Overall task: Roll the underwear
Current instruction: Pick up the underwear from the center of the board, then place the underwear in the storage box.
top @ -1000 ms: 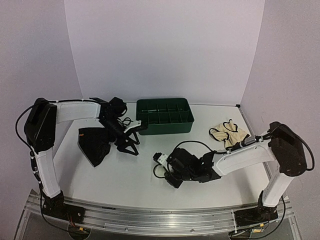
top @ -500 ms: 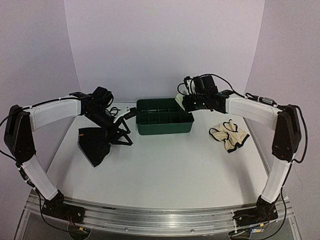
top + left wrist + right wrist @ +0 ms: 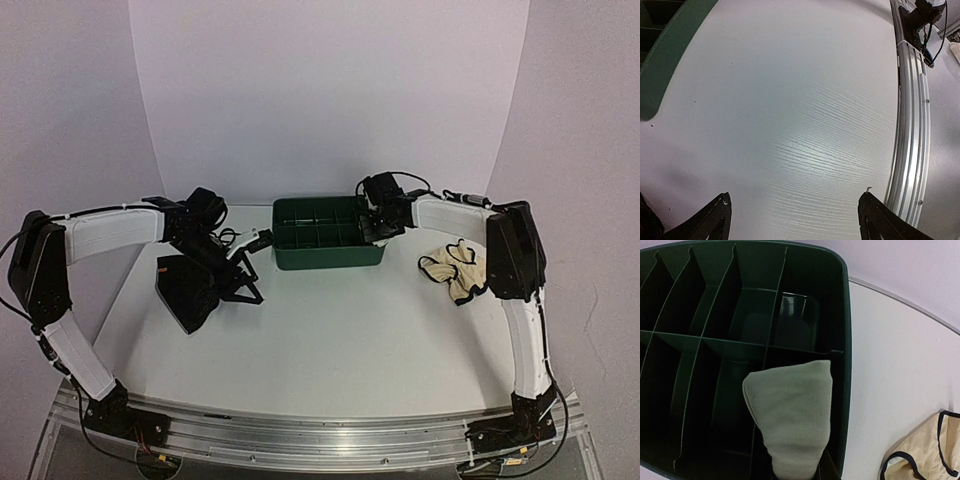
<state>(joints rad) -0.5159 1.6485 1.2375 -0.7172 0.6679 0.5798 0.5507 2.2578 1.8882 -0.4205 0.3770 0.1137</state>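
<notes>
A rolled pale grey-green underwear [image 3: 792, 415] is held in my right gripper [image 3: 797, 474], which is shut on one end. It hangs over the right-hand compartments of the green divided bin [image 3: 847, 365]. In the top view my right gripper [image 3: 377, 224] is at the bin's [image 3: 330, 256] right end. A black underwear [image 3: 188, 286] lies on the table at the left. My left gripper [image 3: 250, 272] is open and empty just to its right, well above bare table. Its fingertips [image 3: 717, 220] stand wide apart in the left wrist view.
A cream underwear with black trim [image 3: 458, 268] lies right of the bin and also shows in the right wrist view [image 3: 920, 455]. The bin's rim [image 3: 665, 60] is at the upper left of the left wrist view. The table's metal rail [image 3: 912, 125] is at the front.
My right arm swung from the front middle of the table up to the bin and came down at its right end with the roll. My left gripper shifted slightly to the left.
</notes>
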